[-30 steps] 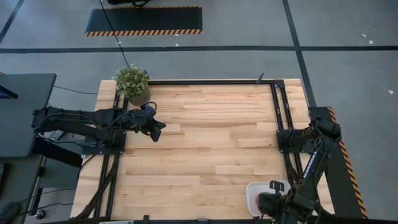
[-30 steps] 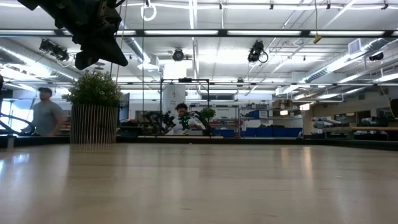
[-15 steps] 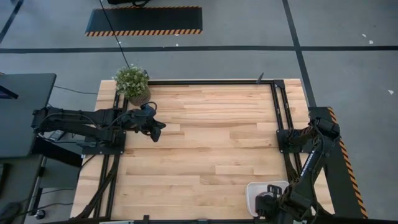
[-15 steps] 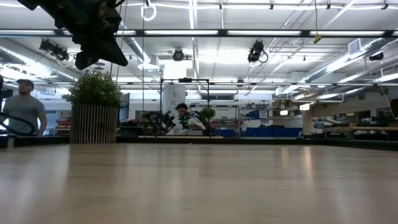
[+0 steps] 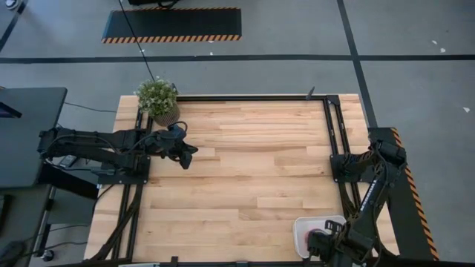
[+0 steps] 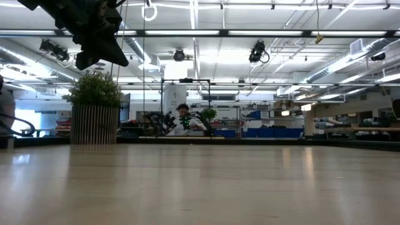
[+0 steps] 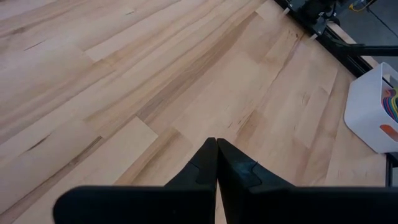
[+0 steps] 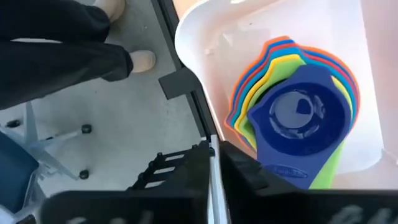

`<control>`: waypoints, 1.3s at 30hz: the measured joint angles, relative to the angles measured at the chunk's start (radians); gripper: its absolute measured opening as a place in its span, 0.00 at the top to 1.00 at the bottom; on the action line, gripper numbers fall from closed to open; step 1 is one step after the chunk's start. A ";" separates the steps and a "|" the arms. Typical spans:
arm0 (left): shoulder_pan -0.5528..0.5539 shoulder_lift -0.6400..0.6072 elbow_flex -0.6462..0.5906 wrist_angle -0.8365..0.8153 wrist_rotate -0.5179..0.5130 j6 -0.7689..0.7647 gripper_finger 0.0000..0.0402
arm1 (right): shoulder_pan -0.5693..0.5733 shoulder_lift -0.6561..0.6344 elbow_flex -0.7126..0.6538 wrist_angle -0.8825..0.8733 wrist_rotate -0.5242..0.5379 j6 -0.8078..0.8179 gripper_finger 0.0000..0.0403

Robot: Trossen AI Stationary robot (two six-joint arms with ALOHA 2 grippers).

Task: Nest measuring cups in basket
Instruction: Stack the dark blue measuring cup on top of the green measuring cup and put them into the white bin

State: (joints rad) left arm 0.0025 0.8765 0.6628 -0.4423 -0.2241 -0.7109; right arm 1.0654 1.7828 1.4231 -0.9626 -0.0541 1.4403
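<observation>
- The wooden table (image 5: 245,170) is a broad slab of pale planks with visible grain, nearly all of it bare; a black metal frame runs along its far edge and down both sides.
- A potted plant (image 5: 157,99) in a ribbed round pot stands at the far left corner, the only thing standing up along that edge.
- The left gripper (image 5: 187,157) hangs above the left part of the table, just in front of the plant, its two dark fingers (image 7: 205,163) pressed together on nothing.
- The basket (image 5: 303,230), smooth white plastic with rounded corners, sits at the near right corner, right up against the table's edge.
- The measuring cups (image 8: 298,106) are nested inside it: dark blue on top, with green, yellow, light blue, red and orange rims fanning out beneath.
- The right gripper (image 5: 318,242) is over the basket's near side; its fingers (image 8: 193,168) are slightly apart and closing, holding nothing.
- Beyond that edge, on the grey floor, a person's dark trouser leg (image 8: 56,62) and shoes show.
</observation>
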 joint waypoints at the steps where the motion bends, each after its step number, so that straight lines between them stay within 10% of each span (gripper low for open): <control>1: 0.000 0.000 0.000 0.000 0.000 0.000 0.97 | 0.000 0.000 0.000 0.001 -0.003 0.000 0.94; 39: 0.000 0.000 0.000 0.000 0.000 0.000 0.97 | 0.064 -0.001 -0.158 0.056 -0.105 0.217 1.00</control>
State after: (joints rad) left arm 0.0025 0.8766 0.6628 -0.4423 -0.2241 -0.7113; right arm 1.1297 1.7821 1.2648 -0.9066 -0.1589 1.6568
